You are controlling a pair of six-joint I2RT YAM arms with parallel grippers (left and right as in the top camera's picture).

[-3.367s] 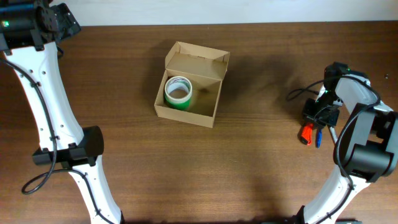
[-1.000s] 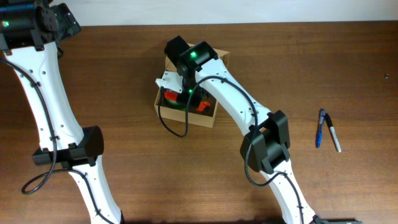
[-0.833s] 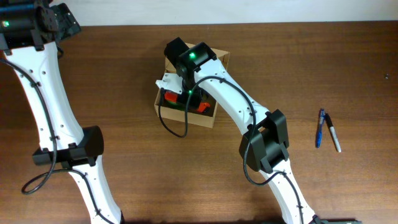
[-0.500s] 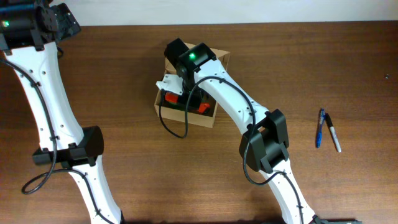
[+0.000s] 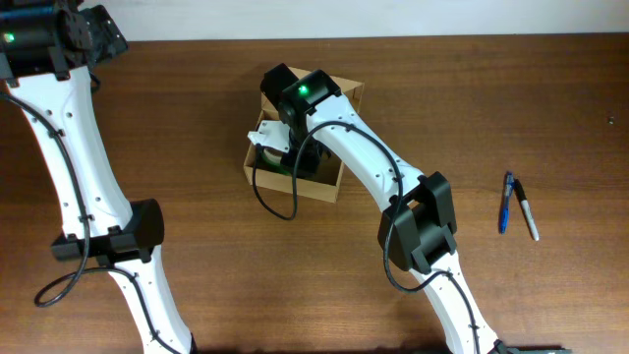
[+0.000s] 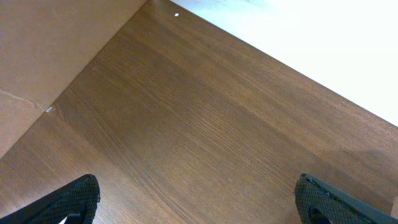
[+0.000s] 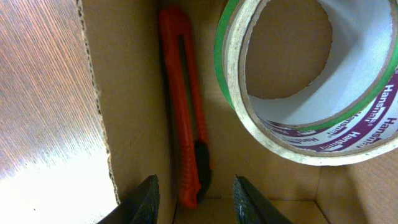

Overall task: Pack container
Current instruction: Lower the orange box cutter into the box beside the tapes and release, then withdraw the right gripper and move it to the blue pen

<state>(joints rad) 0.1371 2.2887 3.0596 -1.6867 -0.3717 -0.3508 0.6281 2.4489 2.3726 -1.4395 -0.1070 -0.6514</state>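
Observation:
The container [image 5: 334, 98] is a tan cardboard box with its flap lid open, at the table's middle back. My right gripper [image 7: 194, 183] hangs open and empty inside it, just above the end of an orange-red utility knife [image 7: 180, 118] lying along the box wall [image 7: 127, 93]. A green-edged tape roll [image 7: 298, 134] lies beside the knife and also shows in the overhead view [image 5: 267, 157]. In the overhead view the right arm [image 5: 344, 138] covers most of the box. My left gripper [image 6: 199, 208] is wide open and empty over bare wood.
A blue pen [image 5: 506, 202] and a black-and-silver marker [image 5: 528, 218] lie side by side at the right of the table. The left arm [image 5: 74, 147] stands along the left edge. The table's back edge shows in the left wrist view [image 6: 298, 74].
The right arm carried the orange knife from the right side to the box and let it go. In the last half second the gripper opened, and the tape roll shows again.

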